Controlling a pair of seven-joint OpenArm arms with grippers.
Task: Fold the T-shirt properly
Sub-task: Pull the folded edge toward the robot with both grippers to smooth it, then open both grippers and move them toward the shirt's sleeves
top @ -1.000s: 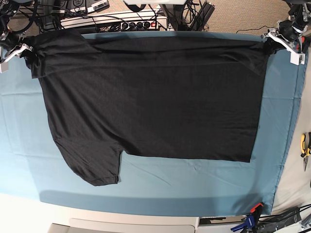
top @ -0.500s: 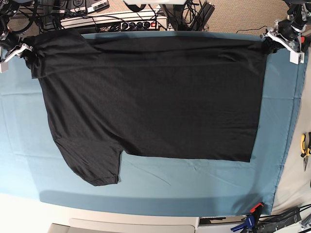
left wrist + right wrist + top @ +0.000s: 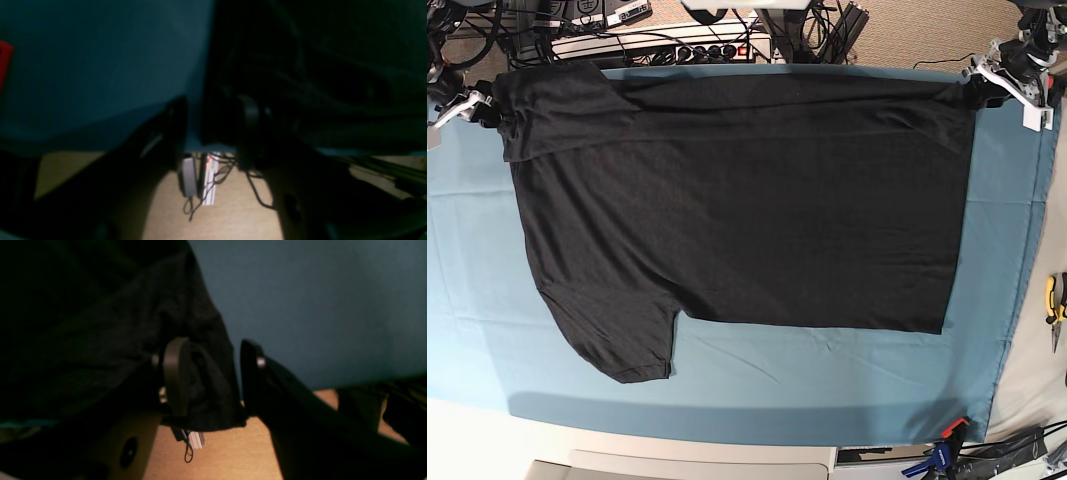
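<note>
In the left wrist view, the dark gripper fingers [image 3: 250, 130] are blurry. The red thing [image 3: 4, 61] is cut off by the left edge. Up top in the base view, both arms [image 3: 449, 70] [image 3: 1039, 75] are cut off too.

My base view comes through bright and fairly sharp, with a pale sheen at the left of the teal cloth [image 3: 467, 300]. The left wrist feed is much dimmer, and a soft shadow darkens the cloth there. On the right wrist I get more light (still murky in the black folds), and the near fingertips [image 3: 176, 373] look blurred.
</note>
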